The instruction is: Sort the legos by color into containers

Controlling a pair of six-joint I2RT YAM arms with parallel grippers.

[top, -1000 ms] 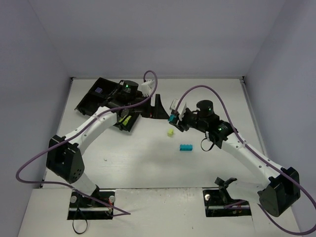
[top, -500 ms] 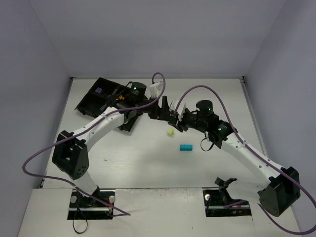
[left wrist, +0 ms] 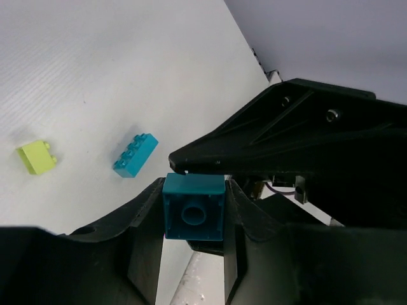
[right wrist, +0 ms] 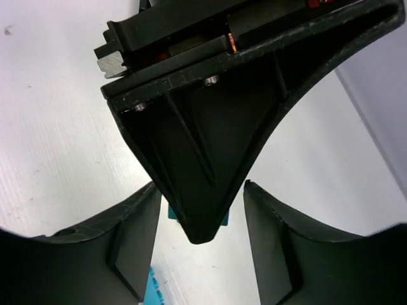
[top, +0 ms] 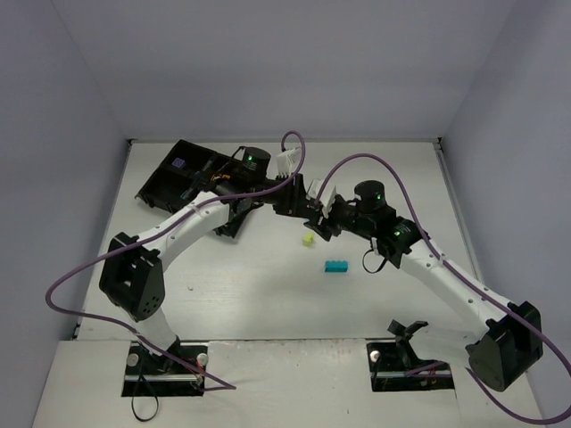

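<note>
My left gripper point(left wrist: 194, 213) is shut on a square teal lego point(left wrist: 194, 208), seen from its hollow underside, held above the table. My right gripper point(right wrist: 200, 238) stands open around the left gripper's black finger point(right wrist: 203, 159), with gaps on both sides and only slivers of the teal lego point(right wrist: 169, 215) showing behind it. From above, both grippers meet at mid-table, the left point(top: 302, 205) against the right point(top: 318, 217). A yellow-green lego point(top: 308, 239) and a long teal lego point(top: 336, 267) lie on the table below them. The black tray of containers point(top: 153, 185) sits at the far left.
A purple lego point(top: 177, 164) lies in the tray's far compartment; the left arm covers much of the tray. In the left wrist view the long teal lego point(left wrist: 135, 155) and the yellow-green lego point(left wrist: 37, 157) lie on white table. Purple cables loop over both arms.
The left gripper moved right a little way to the right gripper and shut on the square teal lego. The right gripper, which held that lego, has opened.
</note>
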